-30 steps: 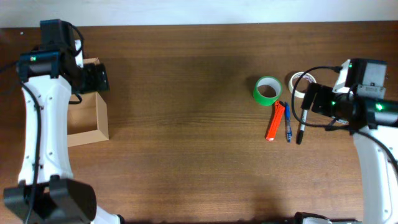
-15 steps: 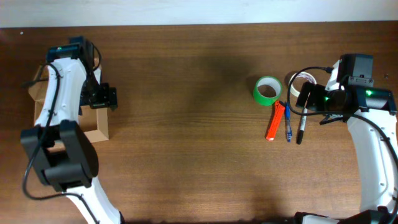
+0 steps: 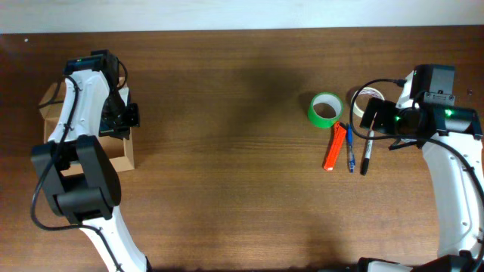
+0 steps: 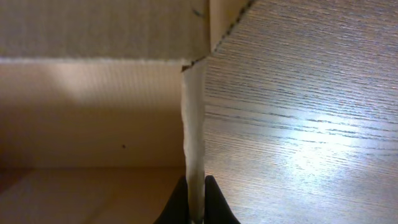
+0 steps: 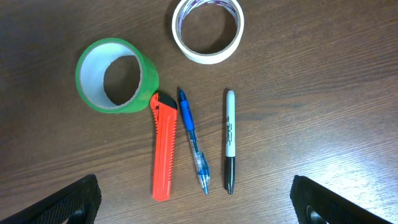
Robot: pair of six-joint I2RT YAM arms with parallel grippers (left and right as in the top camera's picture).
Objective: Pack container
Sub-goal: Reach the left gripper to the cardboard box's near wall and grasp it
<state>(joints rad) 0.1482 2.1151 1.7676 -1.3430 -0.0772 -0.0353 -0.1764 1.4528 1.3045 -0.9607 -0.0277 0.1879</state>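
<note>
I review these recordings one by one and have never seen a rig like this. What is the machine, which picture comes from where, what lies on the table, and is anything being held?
It is a pair of white robot arms, a left arm and a right arm, at a wooden table. One picture looks down from above; the other two come from cameras on the wrists. The left end effector is shut on the wall of an open cardboard box. The right end effector is open and holds nothing. It hangs above a green tape roll, a white tape roll, an orange box cutter, a blue pen and a black marker, all lying on the table.
</note>
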